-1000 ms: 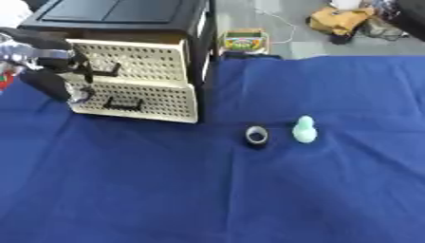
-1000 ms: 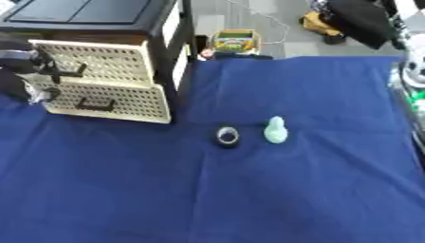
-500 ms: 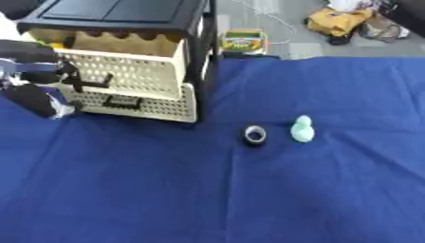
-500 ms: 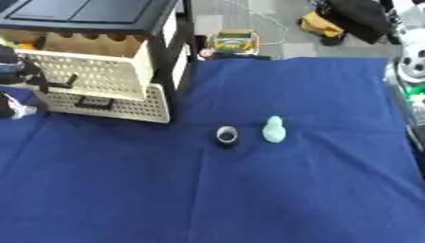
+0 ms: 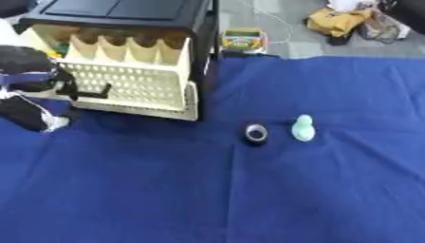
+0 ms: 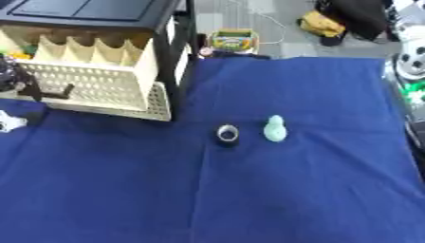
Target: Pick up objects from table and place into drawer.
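Left robot hand at frame left, fingers curled on drawer handle, cream drawer pulled open; black ring, pale green figure mid-desk

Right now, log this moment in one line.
left hand: at upper drawer handle | drawer: open | black ring, green figure: on blue cloth

My left hand sits at the black handle of the pulled-out cream perforated plastic drawer, while a black ring-shaped roll and pale green bottle-shaped object lie on the blue cloth-covered surface.
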Controlling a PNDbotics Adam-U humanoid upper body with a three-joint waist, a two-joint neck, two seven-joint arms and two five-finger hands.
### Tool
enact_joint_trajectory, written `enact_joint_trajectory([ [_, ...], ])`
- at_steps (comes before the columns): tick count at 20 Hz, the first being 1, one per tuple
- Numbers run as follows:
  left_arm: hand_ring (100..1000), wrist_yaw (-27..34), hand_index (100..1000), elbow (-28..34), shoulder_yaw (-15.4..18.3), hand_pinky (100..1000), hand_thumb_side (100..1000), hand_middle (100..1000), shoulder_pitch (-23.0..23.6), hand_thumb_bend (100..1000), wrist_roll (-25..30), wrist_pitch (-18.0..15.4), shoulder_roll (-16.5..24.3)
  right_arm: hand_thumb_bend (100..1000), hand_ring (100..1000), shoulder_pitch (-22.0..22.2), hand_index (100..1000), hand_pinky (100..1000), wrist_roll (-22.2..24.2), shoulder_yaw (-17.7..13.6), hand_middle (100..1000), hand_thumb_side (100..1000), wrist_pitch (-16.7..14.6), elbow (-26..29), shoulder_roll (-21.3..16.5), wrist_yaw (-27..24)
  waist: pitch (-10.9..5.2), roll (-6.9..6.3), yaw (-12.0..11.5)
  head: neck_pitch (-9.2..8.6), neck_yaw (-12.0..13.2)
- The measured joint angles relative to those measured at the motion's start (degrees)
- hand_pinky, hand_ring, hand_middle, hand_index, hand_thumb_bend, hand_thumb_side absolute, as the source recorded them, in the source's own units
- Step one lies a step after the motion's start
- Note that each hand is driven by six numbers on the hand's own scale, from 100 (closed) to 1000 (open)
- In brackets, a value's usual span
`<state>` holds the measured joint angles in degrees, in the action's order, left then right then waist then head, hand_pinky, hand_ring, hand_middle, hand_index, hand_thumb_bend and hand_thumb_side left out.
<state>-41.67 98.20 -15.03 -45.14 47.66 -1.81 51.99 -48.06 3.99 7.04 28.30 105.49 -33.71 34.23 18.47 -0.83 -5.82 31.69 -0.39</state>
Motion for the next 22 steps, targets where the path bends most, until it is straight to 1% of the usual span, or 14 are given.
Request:
enact_joint_trajectory([
  [1,100,0.0,739,0.7,0.0,100,531,100,0.4,197,0.0,0.2,0.2,506,519,0.0,724,574,0.0,0.0,522,902,0.0,0.0,0.0,0.0,-0.02,0.06,-0.1,0.00,0.0],
  [3,100,0.2,777,2.2,0.0,100,536,100,1.1,203,0.0,0.5,0.5,506,518,0.0,724,574,-0.1,0.0,522,902,0.1,0.0,0.1,0.0,-0.03,0.26,-0.1,0.00,0.0],
  [6,100,0.3,829,4.1,0.0,100,539,100,2.0,231,0.1,0.9,1.0,506,518,0.0,724,574,-0.2,-0.1,521,904,0.2,0.0,0.2,0.0,-0.04,0.32,-0.2,0.00,0.0],
  [10,100,-0.8,858,4.8,0.0,100,544,100,2.7,249,0.3,1.3,1.4,507,519,-0.1,724,574,-0.2,-0.3,522,906,0.2,0.0,0.3,0.0,-0.05,0.48,-0.2,0.00,0.0],
  [13,100,-1.4,981,4.9,0.1,100,556,100,2.9,235,0.4,1.3,1.4,508,519,-0.2,723,575,-0.2,-0.3,522,906,0.2,0.0,0.3,0.0,-0.05,0.67,-0.2,0.00,0.0],
  [14,100,-1.4,994,5.1,0.1,100,562,100,3.1,227,0.4,1.3,1.4,508,519,-0.3,723,574,-0.2,-0.3,522,906,0.2,0.0,0.3,0.0,-0.06,0.67,-0.2,0.00,0.0],
  [17,100,-0.5,1000,5.8,0.4,100,581,100,3.3,207,0.3,1.3,1.4,509,519,-0.3,723,575,-0.2,-0.3,522,907,0.2,0.0,0.3,0.0,-0.09,0.74,-0.2,0.00,0.0],
  [20,100,1.1,1000,7.2,0.8,100,581,100,3.5,204,0.1,1.6,1.5,509,519,-0.3,722,575,-0.3,-0.3,522,907,0.3,0.0,0.3,0.0,-0.10,0.82,-0.2,0.00,0.0],
  [21,100,1.6,989,7.6,1.0,100,564,100,3.7,159,0.0,1.8,1.6,508,519,-0.3,722,575,-0.3,-0.3,521,908,0.3,0.0,0.3,0.0,-0.10,0.82,-0.2,0.00,-0.1],
  [22,100,2.1,988,8.1,1.3,100,563,100,3.7,157,-0.1,1.9,1.6,508,519,-0.3,722,575,-0.3,-0.3,521,908,0.3,0.0,0.3,0.0,-0.11,0.82,-0.4,0.00,-0.2],
])
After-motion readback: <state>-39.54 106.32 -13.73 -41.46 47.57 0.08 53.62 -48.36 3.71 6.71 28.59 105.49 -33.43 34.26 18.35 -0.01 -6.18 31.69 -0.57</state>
